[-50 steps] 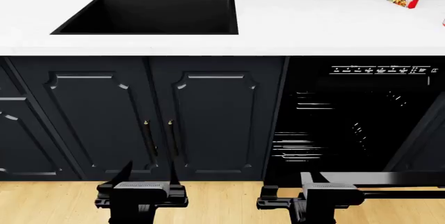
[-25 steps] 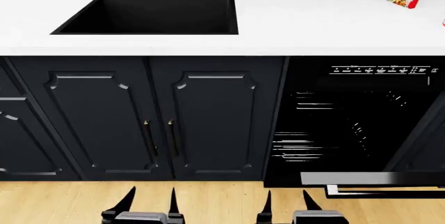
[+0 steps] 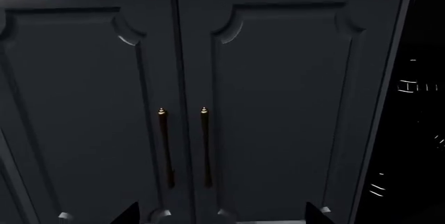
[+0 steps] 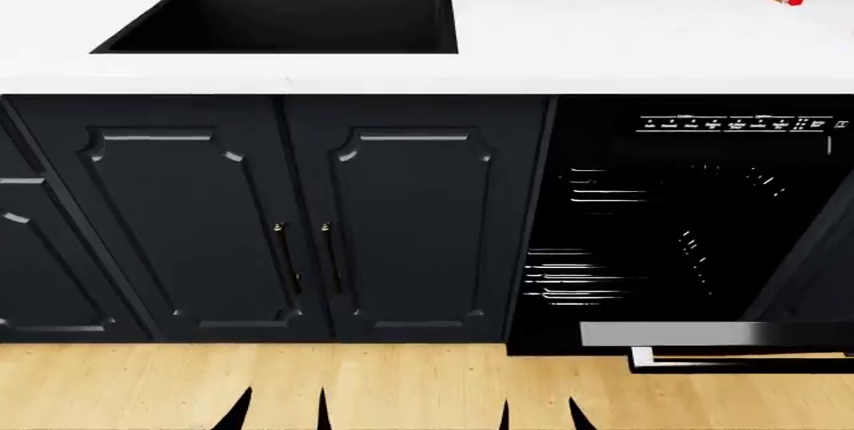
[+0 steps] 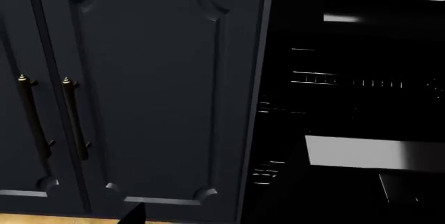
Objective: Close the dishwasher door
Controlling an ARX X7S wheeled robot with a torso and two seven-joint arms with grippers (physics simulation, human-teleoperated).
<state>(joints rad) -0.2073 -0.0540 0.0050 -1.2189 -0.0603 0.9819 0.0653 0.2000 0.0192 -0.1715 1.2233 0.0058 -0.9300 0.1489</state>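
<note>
My left gripper [image 4: 283, 408] and right gripper [image 4: 538, 412] sit low over the wood floor [image 4: 400, 380], each with its two fingertips spread apart and holding nothing. The dishwasher door [image 4: 714, 334] hangs open, dropped forward at the right of the navy cabinet doors [image 4: 287, 220]; its grey top strip and bar handle [image 4: 741, 361] face me, near the floor. Behind it the dark dishwasher cavity [image 4: 667, 240] shows wire racks. The door lies beyond my right gripper, apart from it.
</note>
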